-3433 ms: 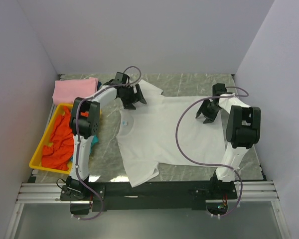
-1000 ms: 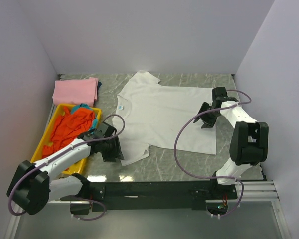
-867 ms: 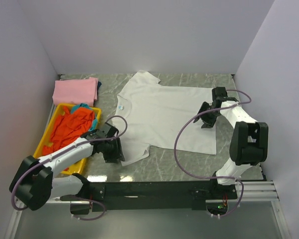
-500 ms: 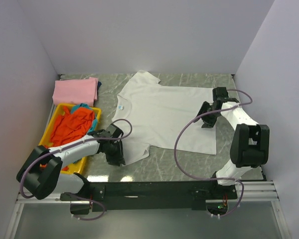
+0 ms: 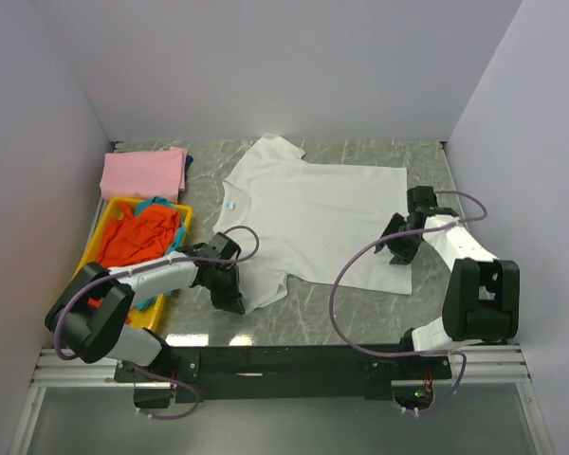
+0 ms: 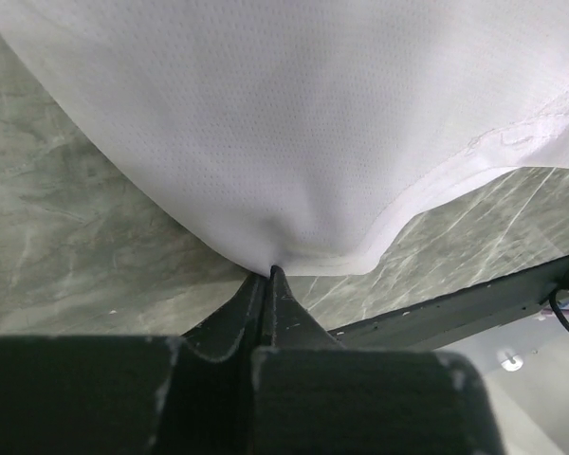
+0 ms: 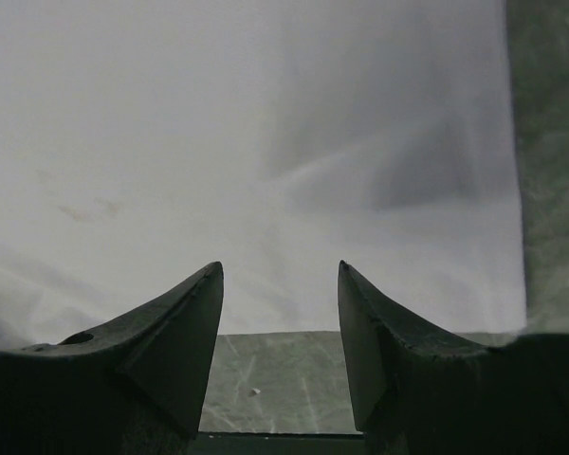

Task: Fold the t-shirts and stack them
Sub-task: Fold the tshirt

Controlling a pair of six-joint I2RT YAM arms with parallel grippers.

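Note:
A white t-shirt (image 5: 313, 213) lies spread flat on the marble table, its small blue neck label (image 5: 229, 203) at the left. My left gripper (image 5: 234, 295) sits at the shirt's near sleeve and is shut on the white cloth's edge (image 6: 294, 171), with the fabric pinched right at the tips (image 6: 268, 271). My right gripper (image 5: 396, 253) hovers low at the near right hem, open, nothing between its fingers (image 7: 280, 284); the white shirt (image 7: 266, 142) lies just ahead of them. A folded pink t-shirt (image 5: 144, 172) rests at the back left. Orange-red (image 5: 133, 237) and teal (image 5: 156, 202) t-shirts lie crumpled in a tray.
The yellow plastic tray (image 5: 123, 200) stands at the left edge, beside the left arm. White walls close in the table on three sides. A black and metal rail (image 5: 313, 360) runs along the near edge.
My left gripper slid to the near sleeve and closed on its edge. My right gripper drew back toward the near right corner of the hem, still open.

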